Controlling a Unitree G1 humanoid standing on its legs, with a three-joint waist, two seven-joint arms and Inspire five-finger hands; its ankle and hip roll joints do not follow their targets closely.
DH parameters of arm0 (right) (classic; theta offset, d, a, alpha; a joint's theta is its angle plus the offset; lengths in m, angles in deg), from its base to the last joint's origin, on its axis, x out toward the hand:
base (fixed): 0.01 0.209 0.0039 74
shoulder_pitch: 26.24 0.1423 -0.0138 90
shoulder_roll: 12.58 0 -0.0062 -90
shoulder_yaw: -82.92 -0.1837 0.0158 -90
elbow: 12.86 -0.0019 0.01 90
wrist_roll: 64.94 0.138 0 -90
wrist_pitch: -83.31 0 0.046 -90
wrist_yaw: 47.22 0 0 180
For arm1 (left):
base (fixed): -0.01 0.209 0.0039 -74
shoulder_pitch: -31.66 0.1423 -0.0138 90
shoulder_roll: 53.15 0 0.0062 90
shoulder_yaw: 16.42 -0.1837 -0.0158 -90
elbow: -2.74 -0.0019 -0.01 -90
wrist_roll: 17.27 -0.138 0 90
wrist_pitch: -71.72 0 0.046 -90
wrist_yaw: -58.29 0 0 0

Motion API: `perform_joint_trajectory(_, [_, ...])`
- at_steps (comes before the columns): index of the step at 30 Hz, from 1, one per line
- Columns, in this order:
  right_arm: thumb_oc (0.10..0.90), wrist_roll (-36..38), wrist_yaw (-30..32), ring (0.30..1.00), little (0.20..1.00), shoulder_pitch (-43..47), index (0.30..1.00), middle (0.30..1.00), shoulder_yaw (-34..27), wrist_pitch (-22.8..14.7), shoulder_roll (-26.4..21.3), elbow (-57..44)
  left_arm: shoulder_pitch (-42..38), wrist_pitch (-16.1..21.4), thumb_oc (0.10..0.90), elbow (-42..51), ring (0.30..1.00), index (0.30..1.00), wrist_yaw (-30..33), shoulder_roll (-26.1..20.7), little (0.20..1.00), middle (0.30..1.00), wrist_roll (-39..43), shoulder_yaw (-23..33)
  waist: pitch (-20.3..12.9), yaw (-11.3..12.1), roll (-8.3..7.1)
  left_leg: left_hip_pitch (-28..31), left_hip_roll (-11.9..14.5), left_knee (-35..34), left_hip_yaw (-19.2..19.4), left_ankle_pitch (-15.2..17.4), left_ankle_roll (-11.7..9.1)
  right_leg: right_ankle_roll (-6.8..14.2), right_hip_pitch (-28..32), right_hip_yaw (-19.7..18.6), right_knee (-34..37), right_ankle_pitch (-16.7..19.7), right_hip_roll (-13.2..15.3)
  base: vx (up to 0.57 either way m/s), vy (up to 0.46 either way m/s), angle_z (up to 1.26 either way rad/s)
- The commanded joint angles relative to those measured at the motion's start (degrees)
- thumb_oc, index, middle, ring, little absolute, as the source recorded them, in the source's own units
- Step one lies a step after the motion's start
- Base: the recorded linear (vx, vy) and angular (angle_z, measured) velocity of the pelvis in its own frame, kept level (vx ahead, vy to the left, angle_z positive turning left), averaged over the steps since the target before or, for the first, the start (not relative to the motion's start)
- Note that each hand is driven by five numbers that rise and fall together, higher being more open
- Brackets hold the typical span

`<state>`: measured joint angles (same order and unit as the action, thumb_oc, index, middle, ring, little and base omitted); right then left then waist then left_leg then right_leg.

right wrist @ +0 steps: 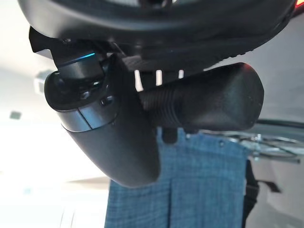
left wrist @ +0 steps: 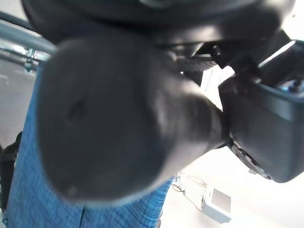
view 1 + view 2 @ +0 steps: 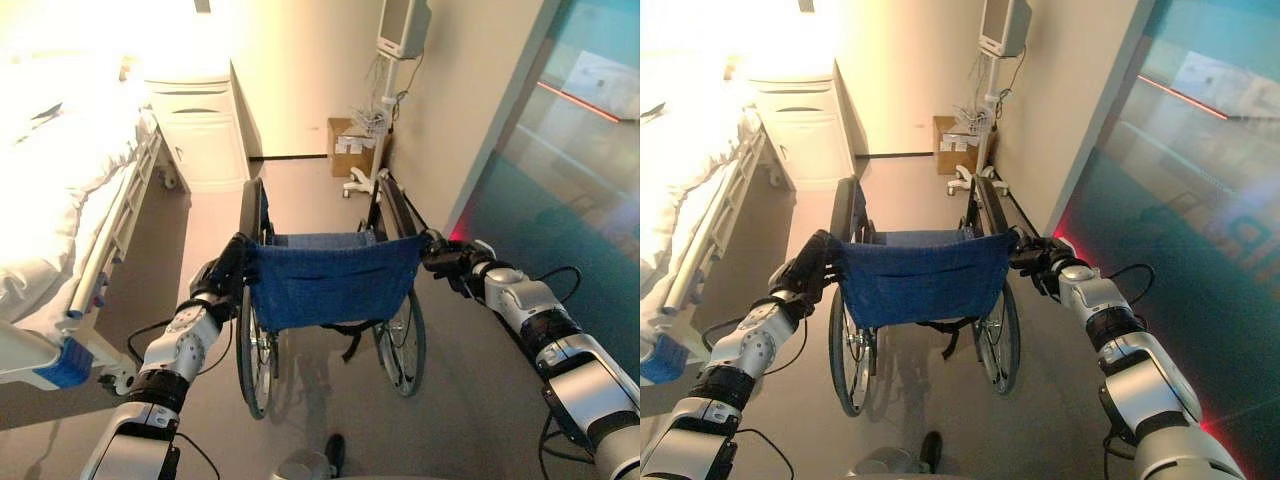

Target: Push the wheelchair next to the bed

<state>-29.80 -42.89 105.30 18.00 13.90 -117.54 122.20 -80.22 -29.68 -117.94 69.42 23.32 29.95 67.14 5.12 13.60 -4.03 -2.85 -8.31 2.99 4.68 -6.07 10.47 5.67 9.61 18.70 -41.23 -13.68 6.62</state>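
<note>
Both dark robot hands, left hand and right hand, curl round the black push handles of the blue-backed folding wheelchair to steer it beside the white-sheeted hospital bed on its left

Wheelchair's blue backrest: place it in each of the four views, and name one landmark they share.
Left eye view: blue backrest at centre, slung between the two push handles.
Right eye view: centre, slightly left.
Left wrist view: blue cloth along one side, behind the rounded push handle.
Right wrist view: blue cloth hanging past the ribbed push handle.
Shared landmark: the push handles beside the cloth.
</note>
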Motion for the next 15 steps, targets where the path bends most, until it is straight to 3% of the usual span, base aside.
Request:
perform_joint_trajectory(1, [0.4, 5.88, -9.47, 0.3, 0.3, 3.42, 0.3, 0.3, 0.33, -8.27, 8.94, -11.77, -5.63, 8.34, 0.4, 1.95, 0.3, 0.3, -2.62, 2.11, 0.3, 0.3, -3.65, -3.91, -1.3, 0.35, 2.59, 0.1, 0.29, -0.3, -2.02, 2.41, -5.05, 1.18, -5.47, -3.03, -2.5, 19.93, 3.8, 0.3, 0.038, 0.73])
perform_joint_trajectory(3, [0.4, 5.56, -8.77, 0.3, 0.3, 2.95, 0.3, 0.3, -0.3, -8.24, 9.38, -12.87, -6.77, 8.73, 0.4, 1.67, 0.3, 0.3, -2.52, 2.24, 0.3, 0.3, -3.16, -4.31, -0.74, -0.54, 3.12, 1.44, 0.82, 0.08, -2.5, 3.26, -4.9, 0.15, -7.41, -2.24, 1.67, 18.97, 6.9, 0.23, -0.085, 0.45])
perform_joint_trajectory(5, [0.4, 5.62, -8.16, 0.3, 0.3, 3.46, 0.3, 0.3, -0.67, -8.26, 9.4, -13.19, -8.36, 8.7, 0.4, 1.55, 0.3, 0.3, -3.08, 1.66, 0.3, 0.3, -2.05, -4.62, -0.01, -1.11, 3.41, 2.6, 1.36, 0.84, -3.95, 3.94, -5.89, -0.48, -8.65, -2.64, 11.26, 18.21, 7.27, 0.19, -0.229, 0.17])
perform_joint_trajectory(6, [0.4, 5.48, -7.42, 0.3, 0.3, 3.6, 0.3, 0.3, -0.78, -8.75, 9.02, -13.41, -8.94, 9.03, 0.4, 2.32, 0.3, 0.3, -3.1, 1.2, 0.3, 0.3, -1.27, -5.17, 0.76, -1.79, 3.19, 3.47, 1.57, 1.45, -5.53, 5.09, -6.64, -0.31, -9.88, -3.69, 21.03, 19.92, 7.92, 0.12, -0.227, 0.28])
perform_joint_trajectory(7, [0.4, 5.47, -7.31, 0.3, 0.3, 3.64, 0.3, 0.3, -0.73, -8.87, 8.96, -13.45, -8.98, 9.04, 0.4, 2.59, 0.3, 0.3, -2.98, 1.12, 0.3, 0.3, -1.12, -5.27, 0.82, -1.99, 3.09, 3.5, 1.64, 1.59, -5.77, 5.24, -6.79, -0.24, -10.2, -3.91, 23.8, 20.95, 8.17, 0.16, -0.333, 0.49])
perform_joint_trajectory(8, [0.4, 5.93, -6.58, 0.3, 0.3, 3.83, 0.3, 0.3, -0.49, -9.2, 8.41, -13.96, -9.06, 9.03, 0.4, 4.16, 0.3, 0.3, -2.13, 0.87, 0.3, 0.3, -0.64, -5.9, 1.33, -2.97, 2.73, 4.25, 1.83, 1.83, -7.12, 6.62, -7.29, 1.01, -11.47, -6.38, 31.52, 23.35, 8.72, 0.09, -0.215, 0.46])
perform_joint_trajectory(9, [0.4, 5.94, -6.42, 0.3, 0.3, 3.84, 0.3, 0.3, -0.47, -9.25, 8.27, -14.07, -9.07, 9.01, 0.4, 4.48, 0.3, 0.3, -2.01, 0.83, 0.3, 0.3, -0.62, -5.97, 1.35, -3.2, 2.67, 4.34, 1.89, 1.88, -7.43, 6.98, -7.38, 1.3, -11.65, -6.97, 32.96, 23.73, 8.67, 0.21, -0.347, 0.87])
perform_joint_trajectory(10, [0.4, 6.64, -5.15, 0.3, 0.3, 4.38, 0.3, 0.3, -0.41, -9.13, 7.44, -14.46, -9.44, 8.5, 0.4, 5.43, 0.3, 0.3, -2.16, 0.57, 0.3, 0.3, -0.37, -6.39, 1.61, -4.32, 1.97, 5.04, 1.66, 2.13, -9.0, 8.86, -7.62, 2.88, -13.04, -10.56, 39.51, 27.18, 8.55, 0.21, -0.271, 0.9])
perform_joint_trajectory(12, [0.4, 7.89, -3.05, 0.3, 0.3, 5.71, 0.3, 0.3, -1.03, -7.9, 6.5, -14.96, -10.91, 7.79, 0.4, 5.01, 0.3, 0.3, -3.67, 0.04, 0.3, 0.3, 0.35, -6.51, 1.67, -5.61, 1.42, 6.2, 2.1, 2.72, -11.85, 11.18, -7.75, 3.85, -15.2, -14.46, 44.94, 29.71, 8.39, 0.3, -0.384, 0.73])
perform_joint_trajectory(15, [0.4, 8.25, -1.62, 0.3, 0.3, 6.29, 0.3, 0.3, -1.48, -6.84, 6.64, -15.65, -12.67, 7.62, 0.4, 3.86, 0.3, 0.3, -4.27, -0.15, 0.3, 0.3, 0.83, -6.72, 1.92, -6.24, 1.02, 7.31, 3.29, 3.89, -13.96, 13.16, -7.94, 4.13, -15.68, -16.2, 44.76, 30.12, 8.67, 0.27, -0.44, 0.82])
